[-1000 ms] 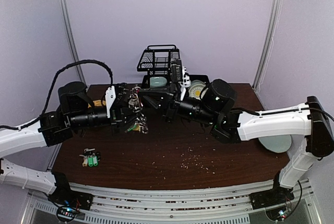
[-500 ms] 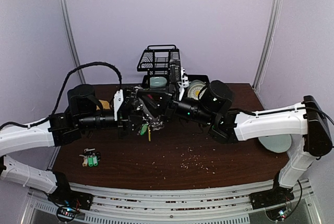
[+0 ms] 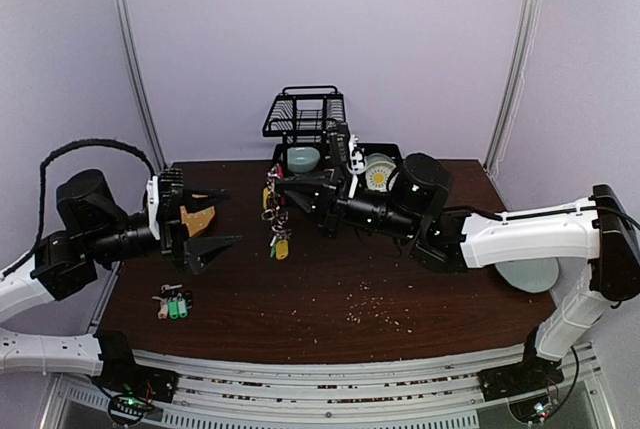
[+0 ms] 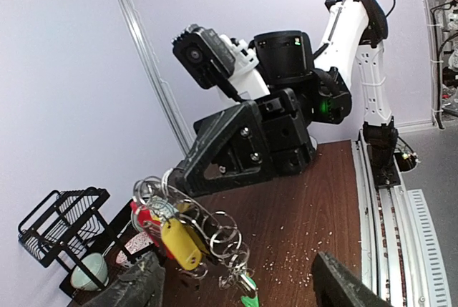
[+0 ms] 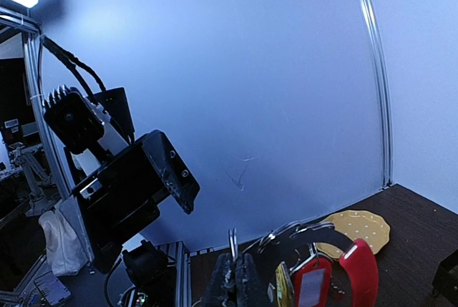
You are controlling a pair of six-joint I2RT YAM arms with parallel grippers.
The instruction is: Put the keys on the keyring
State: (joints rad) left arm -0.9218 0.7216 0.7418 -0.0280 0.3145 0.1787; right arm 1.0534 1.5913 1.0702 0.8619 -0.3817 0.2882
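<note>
The keyring (image 3: 271, 201) hangs above the table from my right gripper (image 3: 287, 192), which is shut on its wire. In the left wrist view the keyring (image 4: 147, 215) shows its red arc, a yellow tag (image 4: 182, 242), several silver split rings and a green tag (image 4: 248, 298) at the bottom. My left gripper (image 3: 231, 216) stands open a hand's width left of the keyring, holding nothing. Loose keys (image 3: 174, 304) with green tags lie on the table near the front left. In the right wrist view the right gripper (image 5: 236, 278) pinches the wire beside a red tag (image 5: 315, 284).
A black wire rack (image 3: 303, 114) stands at the back centre, with a pale bowl (image 3: 303, 157) under it and a yellow-centred plate (image 3: 377, 171) beside it. A yellow mat (image 3: 200, 219) lies behind the left gripper. Crumbs (image 3: 370, 299) dot the tabletop.
My left gripper has opened, let go of the keyring cluster and drawn back to the left. The keyring now hangs from the right gripper alone, in about the same place.
</note>
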